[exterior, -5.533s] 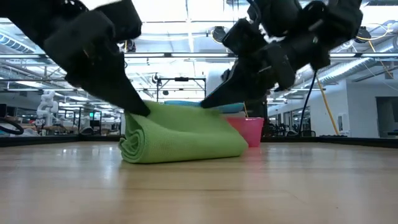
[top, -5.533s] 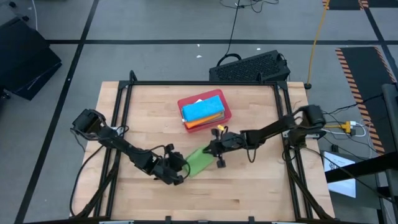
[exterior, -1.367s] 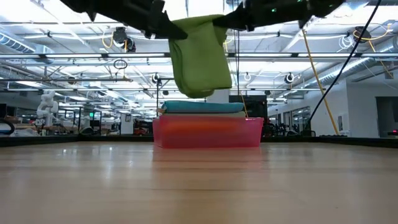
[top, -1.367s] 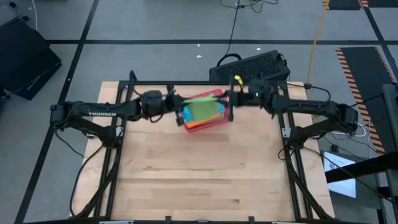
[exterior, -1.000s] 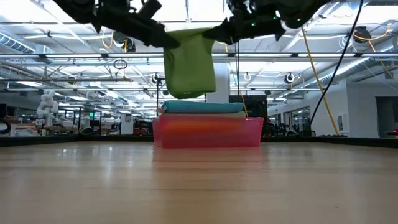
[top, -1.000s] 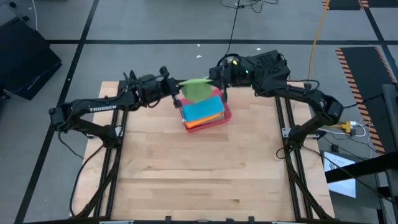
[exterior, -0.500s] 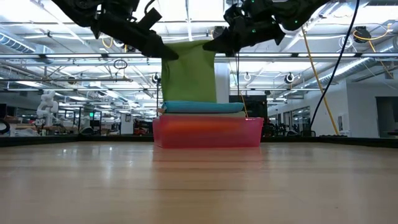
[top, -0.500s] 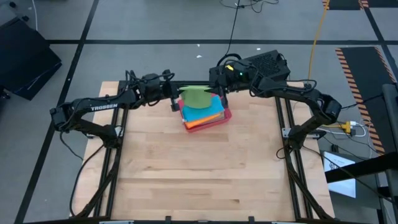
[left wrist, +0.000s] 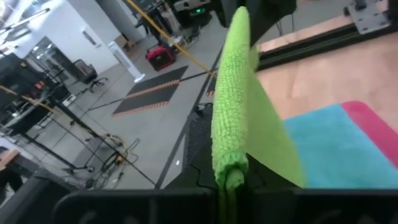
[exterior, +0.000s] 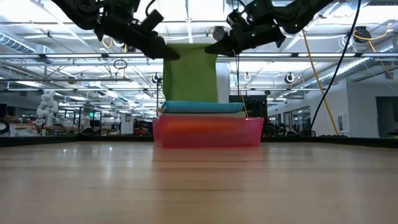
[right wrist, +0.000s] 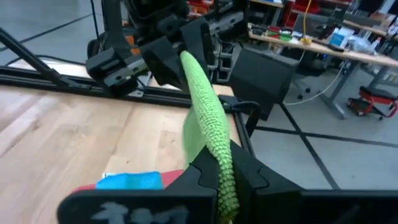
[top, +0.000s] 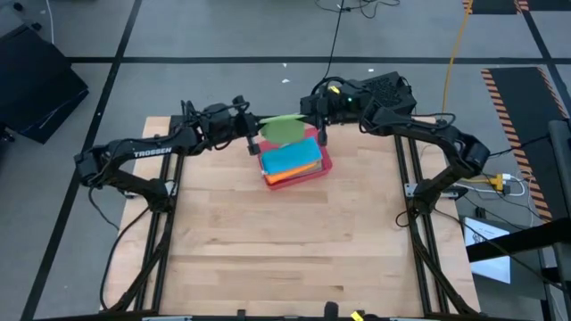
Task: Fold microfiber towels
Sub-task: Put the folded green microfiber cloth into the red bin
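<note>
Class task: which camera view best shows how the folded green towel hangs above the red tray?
The low view: the green towel hangs flat over the red tray. The high view sees it from above; the wrist views show its clamped edge.

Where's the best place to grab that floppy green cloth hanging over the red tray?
By its two top corners, one from each side, as the left claw and right claw hold it. The green towel is limp and folded, so pinching the upper edge lets it hang flat above the red tray.
</note>
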